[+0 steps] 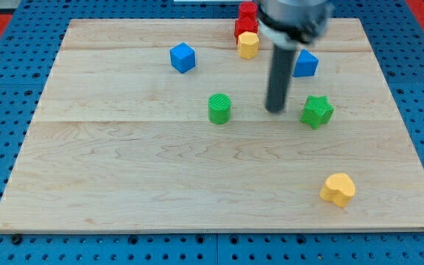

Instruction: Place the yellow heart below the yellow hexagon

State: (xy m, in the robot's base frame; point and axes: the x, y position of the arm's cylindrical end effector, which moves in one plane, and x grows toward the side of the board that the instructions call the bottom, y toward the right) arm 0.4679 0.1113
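The yellow heart (338,190) lies near the board's bottom right. The yellow hexagon (248,45) sits near the view's top centre, touching the red blocks above it. My tip (274,110) rests on the board between the green cylinder (219,108) and the green star (317,111). The tip is well above and left of the yellow heart, and below and slightly right of the yellow hexagon.
Two red blocks (246,20) sit at the board's top edge just above the hexagon. A blue cube (183,57) lies at the upper left of centre. Another blue block (305,64) sits right of the rod. The wooden board (124,184) lies on a blue pegboard.
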